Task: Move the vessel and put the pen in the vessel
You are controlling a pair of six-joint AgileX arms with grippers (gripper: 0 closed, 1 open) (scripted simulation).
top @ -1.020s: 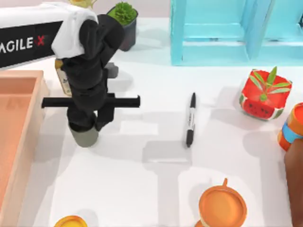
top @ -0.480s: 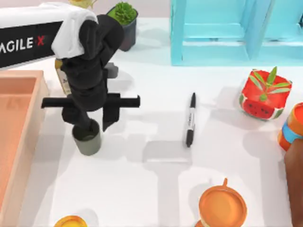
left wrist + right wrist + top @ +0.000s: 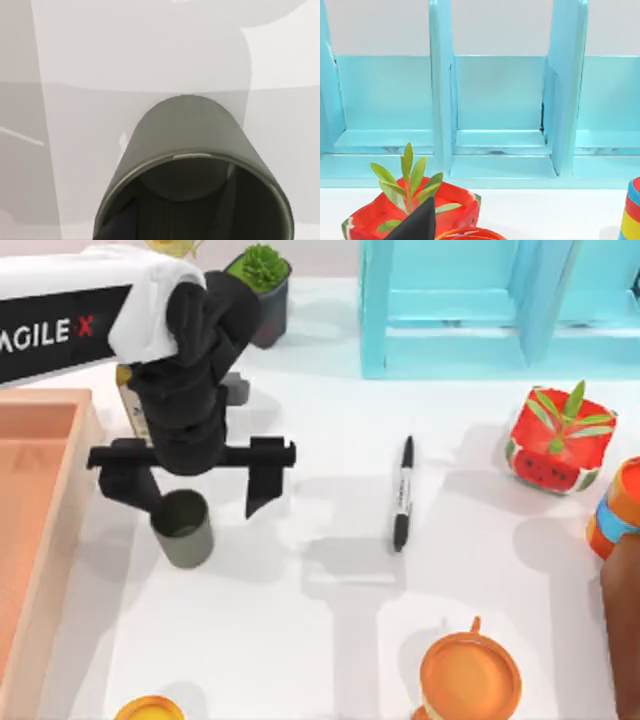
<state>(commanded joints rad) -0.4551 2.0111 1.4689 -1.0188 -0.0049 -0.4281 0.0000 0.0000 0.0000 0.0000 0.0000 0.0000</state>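
two orange things sit nearest at the table's front edge in the top view: an orange handled cup (image 3: 470, 677) toward the right and part of a small orange round thing (image 3: 148, 708) at the left. a little farther in, on the left half, the vessel (image 3: 184, 528) stands upright on the white table (image 3: 300, 640), its dark inside open to the camera above. the left gripper (image 3: 190, 485) hangs over it with its fingers spread wide; one finger (image 3: 128, 485) lies just beside the vessel's rim on the left and the other (image 3: 266, 480) stands apart to the right, so the cup is not pinched. the left wrist view looks down on the vessel's (image 3: 192, 170) rim and grey-green wall, with a dark finger tip at its edge. an orange tray (image 3: 35, 510) runs along the table's left side. near the middle, well apart from the vessel, the pen (image 3: 402, 493) lies flat, pointing roughly front to back. farther right are a red watermelon-patterned planter (image 3: 560, 440) and a striped orange and blue thing (image 3: 615, 505) at the right edge. at the back stand a dark pot with a green plant (image 3: 262, 280) and a light blue rack (image 3: 500, 300). the right wrist view faces that rack (image 3: 500, 100) and the planter (image 3: 410, 210), with a dark finger tip of the right gripper (image 3: 417, 225) low in it; whether that pincer is spread or pressed together i cannot tell.
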